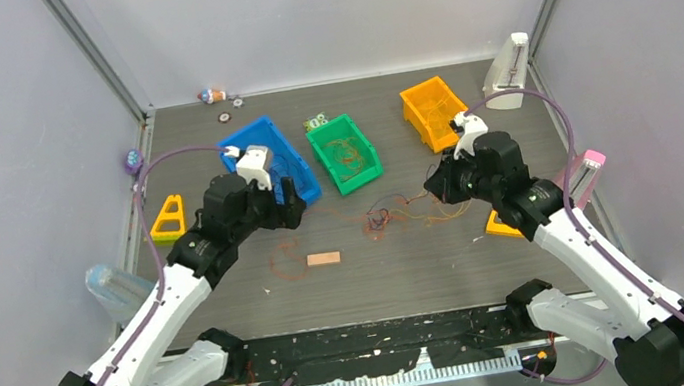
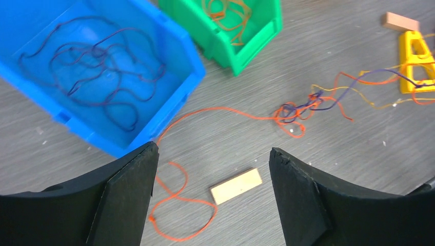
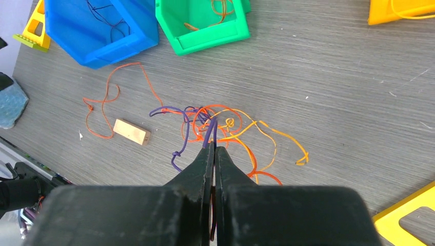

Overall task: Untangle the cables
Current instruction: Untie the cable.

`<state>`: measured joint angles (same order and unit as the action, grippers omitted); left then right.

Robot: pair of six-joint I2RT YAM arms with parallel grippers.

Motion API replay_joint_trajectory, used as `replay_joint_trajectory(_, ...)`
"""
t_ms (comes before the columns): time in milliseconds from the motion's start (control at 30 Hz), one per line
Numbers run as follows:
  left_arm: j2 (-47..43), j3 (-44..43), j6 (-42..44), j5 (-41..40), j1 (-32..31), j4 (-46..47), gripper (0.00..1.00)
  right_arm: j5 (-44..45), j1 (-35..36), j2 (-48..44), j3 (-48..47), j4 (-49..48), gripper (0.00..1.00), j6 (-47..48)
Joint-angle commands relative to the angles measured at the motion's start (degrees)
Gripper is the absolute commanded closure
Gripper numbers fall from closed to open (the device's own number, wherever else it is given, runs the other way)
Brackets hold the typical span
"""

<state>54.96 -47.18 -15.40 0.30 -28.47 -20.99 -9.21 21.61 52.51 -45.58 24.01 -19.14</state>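
**A:** Two grippers, two states. The right gripper (image 3: 213, 147) is pinching a purple strand (image 3: 209, 134) at the lower edge of the tangle (image 3: 218, 119).

**B:** And the left gripper (image 2: 213, 154)?

**A:** It is hanging with jaws wide apart, gripping nothing, by the near corner of the blue bin (image 2: 169, 97).

**B:** Where is the tangle lying from it?

**A:** Toward the upper right of its view, well apart, so the right arm is nearer. One orange strand (image 2: 220, 108) is trailing out of the knot. Its long axis is running leftward, ending in loops beside the wooden block (image 2: 236, 185).
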Motion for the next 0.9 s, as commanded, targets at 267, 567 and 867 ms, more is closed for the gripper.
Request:
replay_joint_trajectory(267,3.30,7.58,4.80,8.26,-4.41,26.96,0.02,-2.22,-0.16,0.32,-3.68,0.24,0.95,1.54)
replay_joint_trajectory(567,12.60,7.62,9.79,15.24,-5.82,39.08,0.10,-3.20,-0.16,0.18,-5.66,1.70,0.95,1.98)
replay_joint_trajectory(867,21.66,3.28,13.82,26.86,-8.93,44.11,0.15,-3.48,-0.16,-0.25,-7.54,3.67,0.95,2.45)
